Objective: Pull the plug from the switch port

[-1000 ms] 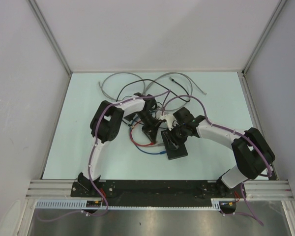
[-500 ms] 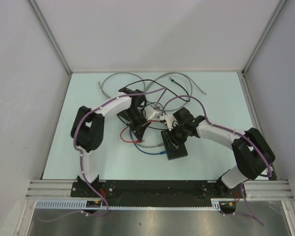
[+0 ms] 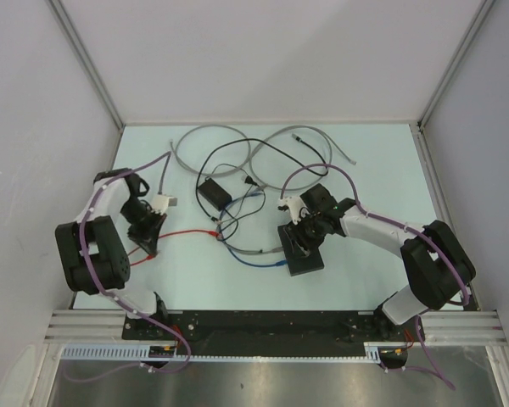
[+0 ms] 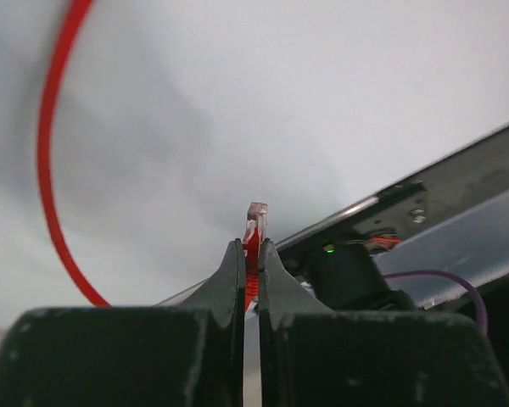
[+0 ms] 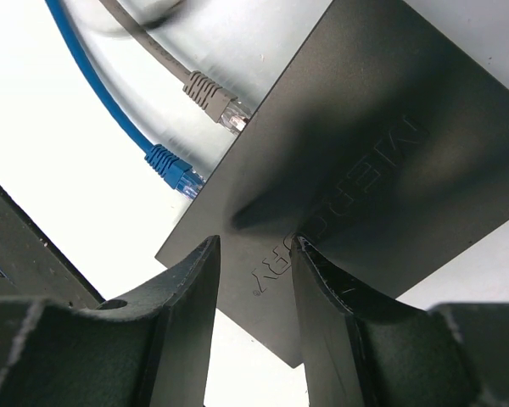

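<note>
Table (image 3: pixel 365 170): switch (image 3: pixel 308 263) sits at 5 o'clock of centre, port edge (image 5: pixel 237 140) facing 9 o'clock. R gripper (image 5: pixel 256 246) is on top, jaws half apart, gripping nothing, prob. pinning it. L gripper (image 4: pixel 252 250), out at 9 o'clock, is nipped tight on the red plug (image 4: pixel 255 222), already clear. Best now: R presses flat, and L gives the red cable (image 3: pixel 187 233) slack so it spares the grey plug (image 5: pixel 216 97) and blue plug (image 5: pixel 174 167).

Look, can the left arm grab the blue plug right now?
Probably not. The left pincer is shut on the red plug, and the blue plug sits far across, at the switch.
</note>
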Tool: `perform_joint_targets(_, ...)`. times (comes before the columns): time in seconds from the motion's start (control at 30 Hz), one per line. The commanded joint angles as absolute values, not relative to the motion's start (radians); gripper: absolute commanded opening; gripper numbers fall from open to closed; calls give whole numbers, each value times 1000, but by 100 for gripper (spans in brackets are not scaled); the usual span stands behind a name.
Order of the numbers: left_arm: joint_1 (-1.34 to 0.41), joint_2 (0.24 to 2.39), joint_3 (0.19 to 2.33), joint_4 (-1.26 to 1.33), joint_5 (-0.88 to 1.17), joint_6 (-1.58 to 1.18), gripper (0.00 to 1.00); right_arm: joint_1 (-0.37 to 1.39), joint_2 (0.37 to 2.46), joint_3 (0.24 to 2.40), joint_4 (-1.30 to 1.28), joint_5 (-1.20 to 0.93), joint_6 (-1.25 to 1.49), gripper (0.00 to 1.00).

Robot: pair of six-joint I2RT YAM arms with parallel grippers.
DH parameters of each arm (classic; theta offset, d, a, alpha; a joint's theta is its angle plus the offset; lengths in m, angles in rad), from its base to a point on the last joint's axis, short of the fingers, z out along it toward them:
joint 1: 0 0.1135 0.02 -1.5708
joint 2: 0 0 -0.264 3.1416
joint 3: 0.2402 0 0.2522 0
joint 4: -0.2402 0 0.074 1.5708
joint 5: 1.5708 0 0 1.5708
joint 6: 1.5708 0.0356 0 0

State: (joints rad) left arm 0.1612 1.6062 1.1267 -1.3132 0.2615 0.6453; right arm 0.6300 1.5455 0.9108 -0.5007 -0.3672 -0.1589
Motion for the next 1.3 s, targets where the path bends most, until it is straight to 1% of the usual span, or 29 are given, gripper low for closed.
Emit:
perform_joint_targets(0.0,229,1601,1109,-1185,3,572,0,632,1566,888,-523,-324,-187,45)
perform_joint_targets(0.1,226,1626,1117,-1115,-54,496,0,641,1566,888,-523,-322,-189,45)
perform_joint_targets(0.17,224,1637,1140,-1065,-57,436,4,643,1568,888,-525,-322,-189,45)
perform_joint_targets(0.2,218,1647,1144,-1049,-69,420,10,644,1565,888,-525,-322,-189,45)
perform_joint_targets(0.23,213,1658,1149,-1023,-75,390,12,643,1565,888,-525,-322,-189,45)
perform_joint_targets(0.27,209,1667,1149,-1017,-81,381,18,643,1563,888,-525,-322,-189,45)
perform_joint_targets(0.3,195,1680,1146,-1008,-100,373,30,641,1563,888,-525,-322,-189,45)
perform_joint_targets(0.37,181,1700,1141,-1005,-123,370,35,641,1559,888,-526,-322,-189,46)
perform_joint_targets(0.4,172,1700,1141,-1002,-120,368,40,640,1560,888,-525,-324,-189,46)
perform_joint_targets(0.43,166,1688,1149,-1008,-74,386,42,638,1559,888,-526,-324,-189,46)
perform_joint_targets(0.5,132,1664,1173,-1037,-40,397,49,637,1562,888,-523,-324,-189,46)
perform_joint_targets(0.57,83,1628,1235,-1064,29,400,53,637,1563,888,-523,-325,-189,47)
perform_joint_targets(0.7,9,1620,1405,-1185,139,379,66,638,1566,888,-525,-325,-190,47)
perform_joint_targets(0.83,-37,1684,1621,-1281,178,335,66,637,1563,888,-528,-322,-193,48)
perform_joint_targets(0.97,-69,1727,1755,-1281,406,327,66,626,1554,887,-528,-328,-198,49)
perform_joint_targets(1.0,-83,1739,1776,-1267,561,340,66,623,1554,887,-529,-331,-201,51)
perform_joint_targets(1.03,-97,1740,1784,-1243,631,350,66,614,1552,887,-531,-339,-204,54)
perform_joint_targets(1.13,-173,1747,1720,-1065,836,313,65,600,1543,885,-531,-356,-206,57)
perform_joint_targets(1.2,-228,1767,1681,-938,902,237,64,575,1536,885,-531,-364,-201,59)
perform_joint_targets(1.23,-260,1798,1648,-901,929,210,64,559,1534,885,-531,-367,-199,62)
perform_joint_targets(1.27,-279,1816,1637,-853,939,180,63,549,1531,885,-531,-371,-199,64)
